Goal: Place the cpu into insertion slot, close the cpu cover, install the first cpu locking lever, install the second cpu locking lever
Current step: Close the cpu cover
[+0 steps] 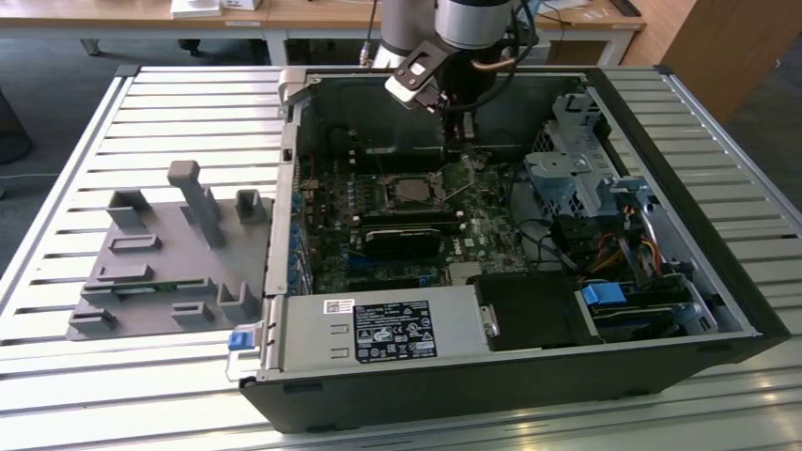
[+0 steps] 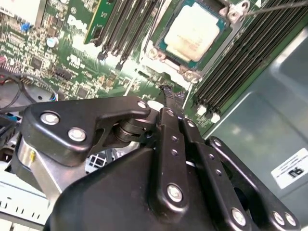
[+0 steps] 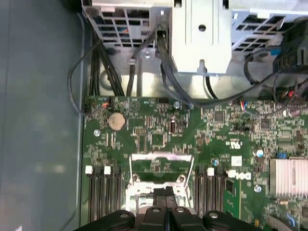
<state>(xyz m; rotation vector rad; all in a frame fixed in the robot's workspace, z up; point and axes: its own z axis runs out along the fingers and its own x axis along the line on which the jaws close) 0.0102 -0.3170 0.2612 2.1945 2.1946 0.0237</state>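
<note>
Slatted table [image 1: 126, 395] under open computer case [image 1: 501, 385] with cpu [image 2: 195, 30], wooden desks [image 1: 126, 11] behind

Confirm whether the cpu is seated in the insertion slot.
Yes, in the second wrist view the cpu lies flat in the socket, its silver top showing, the cpu cover not closed over it.

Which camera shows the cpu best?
The second wrist view: the cpu sits close up, its top unobstructed. The exterior view shows it small and dark; in the first wrist view the jaws stand before it.
</note>
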